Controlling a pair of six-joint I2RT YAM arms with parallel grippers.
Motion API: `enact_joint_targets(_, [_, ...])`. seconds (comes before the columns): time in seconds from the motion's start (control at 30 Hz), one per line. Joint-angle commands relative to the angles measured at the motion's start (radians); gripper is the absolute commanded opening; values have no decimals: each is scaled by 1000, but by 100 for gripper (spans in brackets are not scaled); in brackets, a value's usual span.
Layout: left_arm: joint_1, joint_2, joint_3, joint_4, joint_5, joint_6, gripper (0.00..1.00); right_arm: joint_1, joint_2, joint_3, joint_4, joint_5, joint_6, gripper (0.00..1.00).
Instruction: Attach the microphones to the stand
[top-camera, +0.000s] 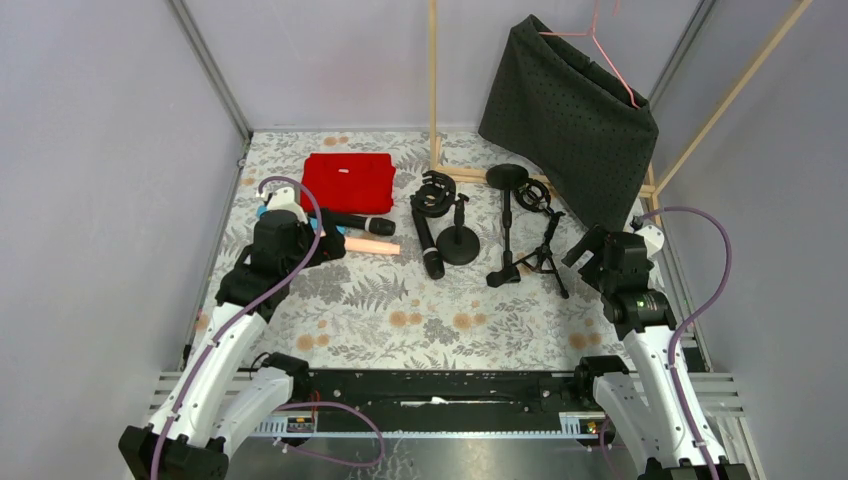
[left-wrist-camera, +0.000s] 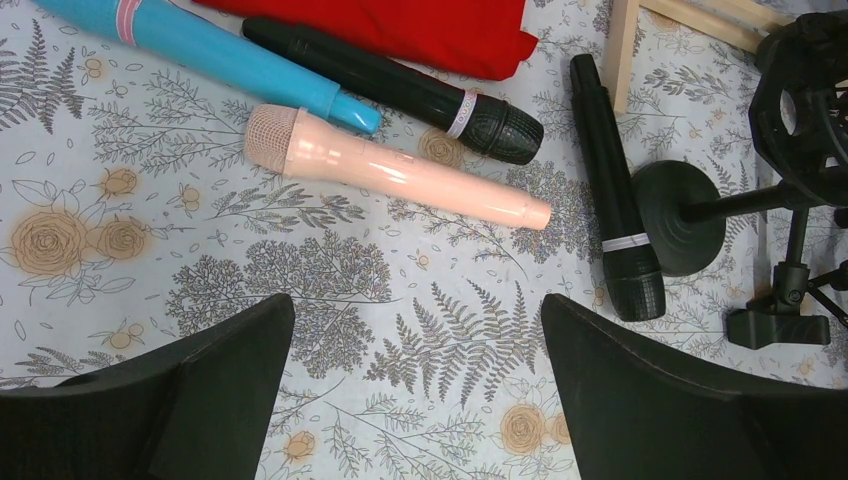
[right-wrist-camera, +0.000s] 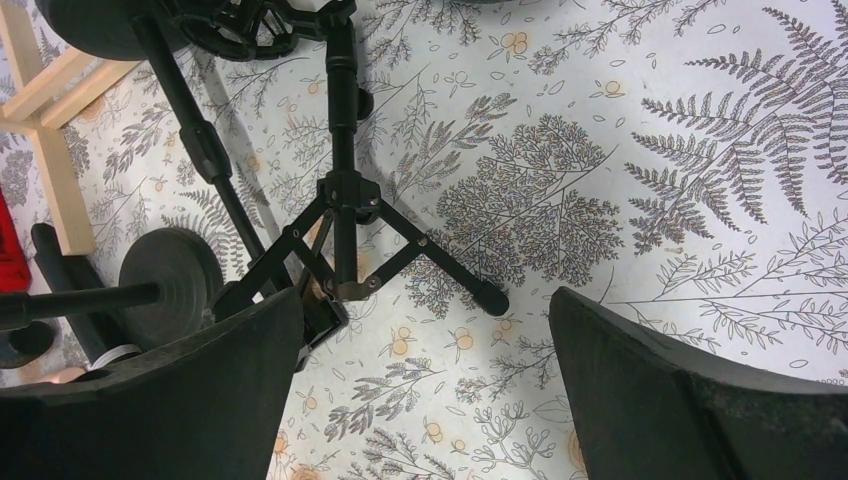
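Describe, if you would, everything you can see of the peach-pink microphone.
The peach-pink microphone is a slim, glossy, plastic-looking stick with a rounded mesh head of the same colour. It lies flat on the floral tablecloth, unheld, its head close beside the end of the light blue microphone; whether they touch is unclear. A black microphone lies just beyond it.

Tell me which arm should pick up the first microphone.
Left. The left gripper hangs open right by the peach-pink microphone; the right gripper, also open, faces the tripod stand instead.
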Motion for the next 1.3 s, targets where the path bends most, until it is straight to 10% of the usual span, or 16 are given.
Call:
enact_joint_targets(0.0, [5, 4, 5, 30, 0, 3, 99, 0, 0, 10, 7, -4, -16, 100])
enact_joint_targets(0.53, [15, -21, -1, 31, 7, 4, 99, 0, -53, 6, 33, -1, 26, 100])
enact_joint_targets(1.1, [36, -14, -2, 39, 42, 9, 99, 8, 24, 39, 309, -674, -131, 99])
enact_joint_targets(1.27, [52, -9, -3, 40, 54, 9, 99, 120, 65, 48, 332, -642, -172, 99])
